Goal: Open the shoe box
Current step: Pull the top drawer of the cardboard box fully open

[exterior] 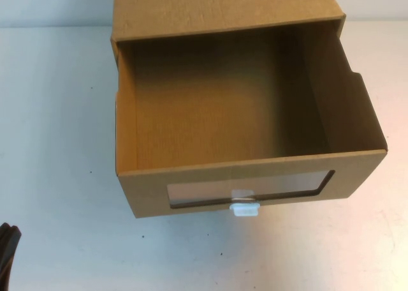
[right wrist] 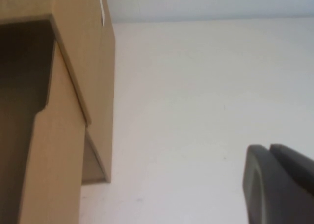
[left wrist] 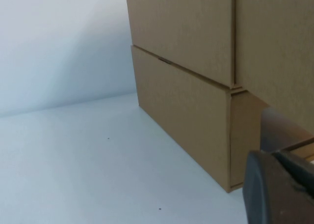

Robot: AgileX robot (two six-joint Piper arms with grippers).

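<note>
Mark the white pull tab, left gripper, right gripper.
white pull tab (exterior: 244,208): high view, middle of its front face.
left gripper (left wrist: 280,157): left wrist view, its tip, beside the shoe box (left wrist: 186,101).
right gripper (right wrist: 270,151): right wrist view, shut tips' seam, above table (right wrist: 196,86).

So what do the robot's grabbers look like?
Both are dark grey, smooth and rounded, with no markings showing. The left gripper sits beside the shoe box; the right gripper is over the white table, on the box's right side.
</note>
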